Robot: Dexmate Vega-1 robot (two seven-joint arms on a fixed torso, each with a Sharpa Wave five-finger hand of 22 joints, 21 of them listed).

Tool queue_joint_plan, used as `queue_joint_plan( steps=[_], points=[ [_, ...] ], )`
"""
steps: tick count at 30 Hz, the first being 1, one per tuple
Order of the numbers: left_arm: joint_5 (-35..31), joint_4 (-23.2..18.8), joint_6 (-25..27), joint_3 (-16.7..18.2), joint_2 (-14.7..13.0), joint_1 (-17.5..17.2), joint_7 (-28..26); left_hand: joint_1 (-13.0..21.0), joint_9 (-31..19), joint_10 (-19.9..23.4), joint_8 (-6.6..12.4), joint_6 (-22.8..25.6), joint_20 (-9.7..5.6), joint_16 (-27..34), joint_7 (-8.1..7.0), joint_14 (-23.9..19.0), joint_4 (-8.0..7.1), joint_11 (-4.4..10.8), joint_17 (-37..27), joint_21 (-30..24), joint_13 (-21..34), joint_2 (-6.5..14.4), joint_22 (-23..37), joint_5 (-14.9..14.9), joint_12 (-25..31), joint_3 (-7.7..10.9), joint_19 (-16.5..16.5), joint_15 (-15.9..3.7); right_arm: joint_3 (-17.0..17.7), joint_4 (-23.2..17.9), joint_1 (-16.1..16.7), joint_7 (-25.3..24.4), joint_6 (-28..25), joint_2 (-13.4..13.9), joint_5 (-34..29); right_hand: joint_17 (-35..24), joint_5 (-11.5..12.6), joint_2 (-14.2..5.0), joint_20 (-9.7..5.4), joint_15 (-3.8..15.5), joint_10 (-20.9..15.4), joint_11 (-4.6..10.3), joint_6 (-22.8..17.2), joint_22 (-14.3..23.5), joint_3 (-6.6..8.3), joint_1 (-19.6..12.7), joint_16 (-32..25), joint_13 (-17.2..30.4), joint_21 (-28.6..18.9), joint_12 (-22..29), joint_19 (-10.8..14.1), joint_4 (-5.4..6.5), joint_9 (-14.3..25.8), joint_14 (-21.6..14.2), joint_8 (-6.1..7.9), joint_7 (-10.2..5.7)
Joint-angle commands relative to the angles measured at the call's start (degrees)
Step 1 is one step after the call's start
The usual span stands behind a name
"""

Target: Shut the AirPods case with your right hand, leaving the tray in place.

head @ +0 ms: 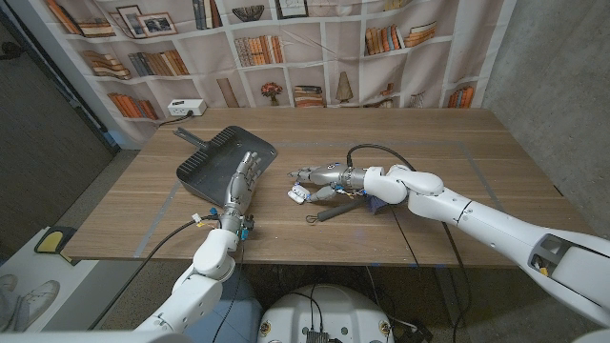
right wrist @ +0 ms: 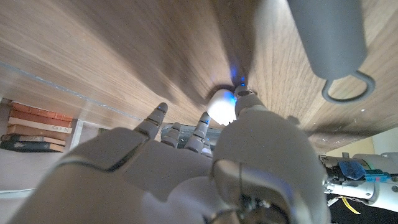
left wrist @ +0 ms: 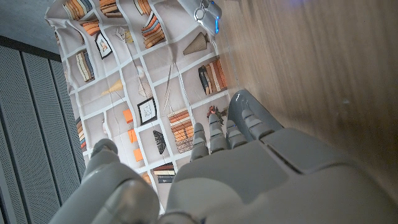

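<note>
The small white AirPods case (head: 299,195) lies on the wooden table in the head view, right of the black tray (head: 217,160). My right hand (head: 324,178) reaches over it from the right, fingers spread, with its thumb against the case (right wrist: 220,104) in the right wrist view. I cannot tell whether the lid stands open. My left hand (head: 242,181) stands beside the tray's near right edge with its fingers straight and apart, holding nothing. The palm of that left hand (left wrist: 249,168) faces the left wrist camera.
A grey tool with a wire loop at its end (head: 334,211) lies just in front of my right hand, and its handle (right wrist: 328,37) is close by in the right wrist view. A small bluish thing (head: 377,202) sits under my right forearm. A bookshelf backdrop (head: 286,48) stands behind the table.
</note>
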State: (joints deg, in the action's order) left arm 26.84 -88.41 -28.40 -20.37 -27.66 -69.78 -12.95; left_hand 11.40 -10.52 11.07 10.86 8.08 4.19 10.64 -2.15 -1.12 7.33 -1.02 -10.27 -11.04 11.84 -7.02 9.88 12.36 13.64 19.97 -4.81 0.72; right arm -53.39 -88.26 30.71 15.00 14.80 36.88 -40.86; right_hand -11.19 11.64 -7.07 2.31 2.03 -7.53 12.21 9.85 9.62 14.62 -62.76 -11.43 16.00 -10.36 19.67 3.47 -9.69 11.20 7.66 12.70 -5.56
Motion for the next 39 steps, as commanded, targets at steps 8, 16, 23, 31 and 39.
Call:
queue_joint_plan(
  steps=[8, 16, 23, 31, 39],
  points=[
    [-0.15, 0.75, 0.09, -0.68, 0.39, 0.47, 0.06, 0.28, -0.09, 1.2, 0.39, 0.45, -0.23, 0.21, -0.02, -0.58, 0.04, -0.01, -0.08, -0.01, 0.3, 0.31, 0.13, 0.47, 0.52, -0.41, 0.0, -0.03, 0.12, 0.76, -0.01, 0.4, 0.27, 0.23, 1.6, -0.12, -0.39, -2.0, -0.98, 6.24, -0.12, 0.36, 6.44, -0.03, 2.6, -4.73, -0.18, -0.98, -0.04, -1.57, -1.51, -0.35, -0.03, 1.23, 0.18, -1.71],
    [-0.11, 0.5, 0.01, -0.66, 0.32, 0.09, -0.08, 0.22, -0.09, 1.23, 0.39, 0.55, -0.23, 0.19, 0.05, -0.62, -0.06, 0.12, -0.09, -0.01, 0.3, 0.39, 0.12, 0.46, 0.49, -0.55, -0.05, -0.05, 0.38, 0.26, 0.52, -0.21, -0.81, 0.55, 1.08, 0.01, -0.84, -0.92, -0.33, 5.77, -2.44, 0.26, 6.78, -0.05, 2.38, -5.11, -0.49, -1.12, -0.3, -1.43, -1.06, 0.09, -0.04, 0.7, -0.05, -0.87],
    [-0.01, 0.44, -0.18, -0.6, 0.36, -0.09, -0.14, 0.17, -0.09, 1.19, 0.36, 0.54, -0.24, 0.18, 0.0, -0.64, -0.12, 0.11, -0.09, -0.01, 0.31, 0.44, 0.13, 0.46, 0.45, -0.64, -0.07, 0.09, 0.54, 0.36, 1.01, -1.18, -0.48, 0.49, 1.59, 0.01, -1.18, -0.6, -0.32, 5.97, -4.85, 0.28, 6.18, -0.05, 2.03, -4.71, -0.84, -0.93, -0.36, -0.83, -0.86, 0.61, -0.05, -0.12, 0.1, -1.2],
    [0.33, 0.4, -0.28, -0.41, 0.26, -0.37, -0.04, 0.09, -0.09, 1.2, 0.34, 0.53, -0.3, 0.13, 0.03, -0.54, -0.21, 0.0, -0.09, 0.0, 0.31, 0.5, 0.13, 0.46, 0.42, -0.77, -0.04, 0.08, 1.69, 1.85, 2.14, -2.33, 0.58, 0.14, 5.83, -0.18, -1.46, -1.55, -1.26, 7.04, -9.24, 0.35, 3.77, -0.03, 1.52, -3.2, -1.66, -0.23, -0.65, 0.41, 0.33, 2.01, -0.08, -2.16, 0.71, -2.27],
    [0.44, 0.67, -0.57, -0.47, 0.34, -0.27, 0.27, 0.03, -0.09, 1.21, 0.32, 0.53, -0.28, 0.12, 0.09, -0.52, -0.28, -0.08, -0.1, 0.02, 0.32, 0.54, 0.13, 0.47, 0.4, -0.87, -0.01, 0.04, 2.76, 2.15, 3.76, -3.9, 0.77, 0.5, 8.58, -0.36, -1.43, -2.49, -1.99, 8.03, -12.25, 0.41, 1.76, -0.02, 1.31, -1.98, -2.34, 0.31, -0.79, 1.18, 1.35, 2.88, -0.14, -3.97, 1.03, -3.11]
  ],
)
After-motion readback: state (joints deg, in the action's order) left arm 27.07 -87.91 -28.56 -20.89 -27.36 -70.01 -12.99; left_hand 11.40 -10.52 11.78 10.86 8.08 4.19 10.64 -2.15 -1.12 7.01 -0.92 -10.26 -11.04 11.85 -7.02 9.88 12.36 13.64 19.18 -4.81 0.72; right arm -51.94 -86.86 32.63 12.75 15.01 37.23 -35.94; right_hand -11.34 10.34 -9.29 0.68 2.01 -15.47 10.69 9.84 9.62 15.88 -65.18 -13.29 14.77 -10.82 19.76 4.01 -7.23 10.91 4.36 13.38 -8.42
